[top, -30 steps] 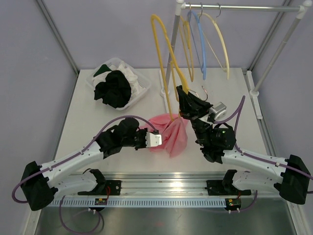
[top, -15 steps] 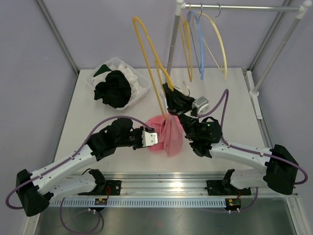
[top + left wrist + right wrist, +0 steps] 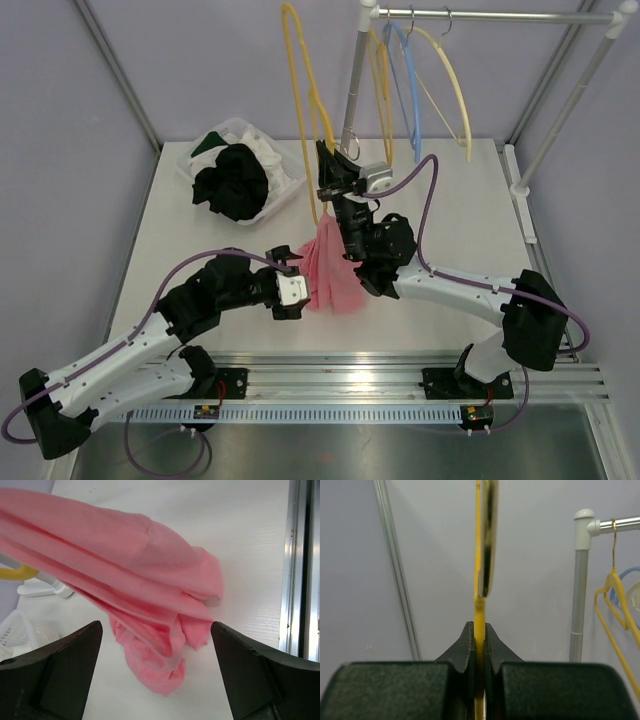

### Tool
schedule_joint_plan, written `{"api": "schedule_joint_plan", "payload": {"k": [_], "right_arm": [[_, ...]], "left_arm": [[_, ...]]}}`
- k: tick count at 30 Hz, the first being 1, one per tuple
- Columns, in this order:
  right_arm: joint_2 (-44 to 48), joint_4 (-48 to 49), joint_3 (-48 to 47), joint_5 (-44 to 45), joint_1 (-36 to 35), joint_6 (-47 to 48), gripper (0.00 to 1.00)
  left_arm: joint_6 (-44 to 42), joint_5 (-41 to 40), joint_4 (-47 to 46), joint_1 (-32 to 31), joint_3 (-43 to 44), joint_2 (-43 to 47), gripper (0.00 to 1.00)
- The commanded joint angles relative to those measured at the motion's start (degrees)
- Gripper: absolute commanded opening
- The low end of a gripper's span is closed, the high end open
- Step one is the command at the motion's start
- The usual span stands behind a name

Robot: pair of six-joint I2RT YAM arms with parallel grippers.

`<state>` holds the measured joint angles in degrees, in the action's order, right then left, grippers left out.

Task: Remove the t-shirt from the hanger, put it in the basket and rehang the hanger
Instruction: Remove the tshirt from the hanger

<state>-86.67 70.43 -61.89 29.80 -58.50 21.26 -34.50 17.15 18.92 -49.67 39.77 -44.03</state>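
My right gripper [image 3: 330,172] is shut on a yellow hanger [image 3: 300,90] and holds it upright above the table; in the right wrist view the hanger's bar [image 3: 480,605] is pinched between the shut jaws. The pink t-shirt [image 3: 330,275] trails from the hanger's lower end down to the table, bunched in folds. My left gripper [image 3: 290,290] sits just left of the shirt with its jaws wide open. In the left wrist view the shirt [image 3: 150,580] hangs ahead of the open gripper [image 3: 157,672], touching neither finger. A bit of the hanger [image 3: 15,572] shows at the left.
A clear bin [image 3: 290,165] of black and white clothes stands at the back left. The clothes rack [image 3: 355,70] at the back carries several yellow and blue hangers [image 3: 410,90]. A metal rail [image 3: 400,365] runs along the near edge.
The left gripper opened, let go of the t-shirt and drew back slightly. The right arm swung the hanger leftward and more upright.
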Motion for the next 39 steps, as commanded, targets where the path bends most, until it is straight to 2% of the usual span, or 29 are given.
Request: {"api": "schedule_joint_plan", "payload": {"k": [1,10,14,16,17,18,20,21,22,23,29,34,39], "right_arm": [[0.02,4.00,-5.00,5.97,-0.30,-0.07,0.00],[-4.90,8.66,-7.02,7.73,-0.30,-0.87,0.00],[-6.31,9.11,-8.16,7.55,-0.39,-0.95,0.00],[-6.49,9.28,-8.07,7.11,-0.30,-1.65,0.00],[-6.58,9.20,-7.99,6.94,-0.30,-1.83,0.00],[-6.58,9.19,-7.99,6.76,-0.30,-2.01,0.00],[-6.67,9.28,-8.07,6.93,-0.30,-1.83,0.00],[-6.75,9.80,-8.16,7.02,-0.30,-1.22,0.00],[-6.93,10.42,-8.16,7.20,-0.30,-0.96,0.00],[-7.19,11.12,-8.07,7.20,-0.30,-0.61,0.00],[-9.21,16.66,-8.24,7.46,-0.30,1.95,0.00],[-9.83,16.84,-8.95,7.38,-0.30,3.61,0.00],[-8.08,16.58,-7.90,6.67,-0.30,4.76,0.00]], "left_arm": [[1.62,-3.34,-6.34,-0.25,-0.13,-0.52,0.94],[6.28,-11.43,-15.83,-0.25,-0.48,-7.64,0.95],[8.83,-13.45,-17.24,-0.25,1.45,-11.33,0.94],[9.80,-13.63,-17.34,-0.25,2.59,-13.71,0.87],[9.98,-13.72,-17.25,-0.25,3.03,-14.58,0.80],[9.98,-13.63,-16.73,-0.25,3.21,-15.72,0.60],[9.80,-12.58,-15.93,-0.25,3.65,-16.26,0.38],[9.89,-11.62,-15.41,-0.25,3.91,-15.91,0.18],[9.89,-11.09,-15.14,-0.25,3.74,-15.48,0.07],[9.98,-10.47,-14.96,-0.25,3.82,-14.95,0.00],[10.25,-3.19,-14.44,-0.25,1.02,-6.52,0.00],[8.14,7.80,-11.98,-0.25,-1.18,0.07,0.00],[5.06,12.54,-9.43,-0.25,-2.59,0.27,0.01]]}}
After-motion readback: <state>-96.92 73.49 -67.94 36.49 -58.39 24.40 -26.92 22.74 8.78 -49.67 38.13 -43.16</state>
